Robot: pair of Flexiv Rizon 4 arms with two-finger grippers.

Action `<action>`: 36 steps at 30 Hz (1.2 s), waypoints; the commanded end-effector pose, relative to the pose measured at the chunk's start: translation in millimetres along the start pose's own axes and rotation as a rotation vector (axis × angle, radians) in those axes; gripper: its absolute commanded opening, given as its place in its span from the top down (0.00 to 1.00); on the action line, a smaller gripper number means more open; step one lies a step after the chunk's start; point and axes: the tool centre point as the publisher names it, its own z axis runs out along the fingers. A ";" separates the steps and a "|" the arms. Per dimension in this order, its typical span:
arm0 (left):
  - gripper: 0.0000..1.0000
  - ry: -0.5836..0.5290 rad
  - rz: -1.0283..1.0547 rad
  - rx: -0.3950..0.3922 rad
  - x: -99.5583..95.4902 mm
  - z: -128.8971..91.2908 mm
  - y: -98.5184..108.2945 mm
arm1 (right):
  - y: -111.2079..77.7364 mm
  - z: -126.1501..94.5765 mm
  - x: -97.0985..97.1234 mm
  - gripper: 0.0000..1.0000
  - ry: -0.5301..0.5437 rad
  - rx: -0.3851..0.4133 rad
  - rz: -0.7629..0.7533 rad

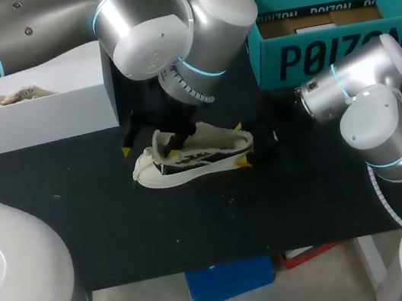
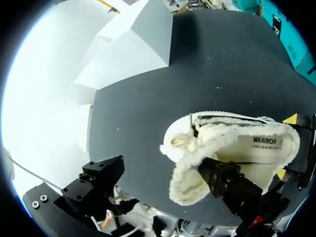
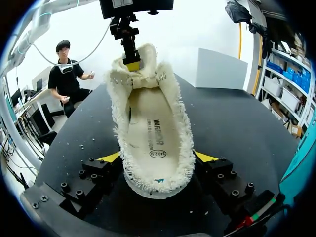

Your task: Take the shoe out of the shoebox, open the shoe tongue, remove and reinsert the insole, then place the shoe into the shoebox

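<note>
A cream fleece-lined shoe with a black side lies on the dark table, toe toward my left arm. My right gripper is shut on its heel; in the right wrist view both yellow tips press the fleece collar of the shoe. The printed insole lies flat inside. My left gripper hangs open over the toe and tongue end. In the left wrist view one of its fingers sits at the shoe's opening and the other stands well clear on the table side.
A white shoebox stands at the back left with another cream shoe inside. A teal open box stands at the back right, close behind my right arm. The table's front edge runs below the shoe.
</note>
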 end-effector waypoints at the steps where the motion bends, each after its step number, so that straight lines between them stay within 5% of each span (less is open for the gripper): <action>1: 0.00 0.087 0.088 0.085 -15.0 -31.9 4.3 | -1.5 0.7 -1.8 1.00 -0.001 0.003 0.002; 3: 0.01 0.134 0.179 0.148 -12.7 -45.7 3.7 | -1.5 0.7 -1.8 1.00 -0.001 0.003 0.002; 6: 0.51 0.218 0.293 0.199 -7.1 -58.4 0.3 | -1.5 0.7 -1.8 1.00 -0.001 0.003 0.002; 11: 1.00 0.406 0.501 0.255 7.3 -71.9 -4.0 | -1.5 0.7 -1.8 1.00 -0.001 0.003 0.002; 18: 1.00 0.602 0.816 0.240 36.5 -76.0 -3.9 | -1.5 0.7 -1.8 1.00 -0.001 0.003 0.002; 25: 1.00 0.923 1.068 0.124 47.2 -68.6 -7.0 | -1.5 0.7 -1.8 1.00 -0.001 0.003 0.002; 36: 1.00 0.927 1.044 0.082 48.6 -67.8 -9.3 | -1.5 0.7 -1.8 1.00 -0.001 0.003 0.002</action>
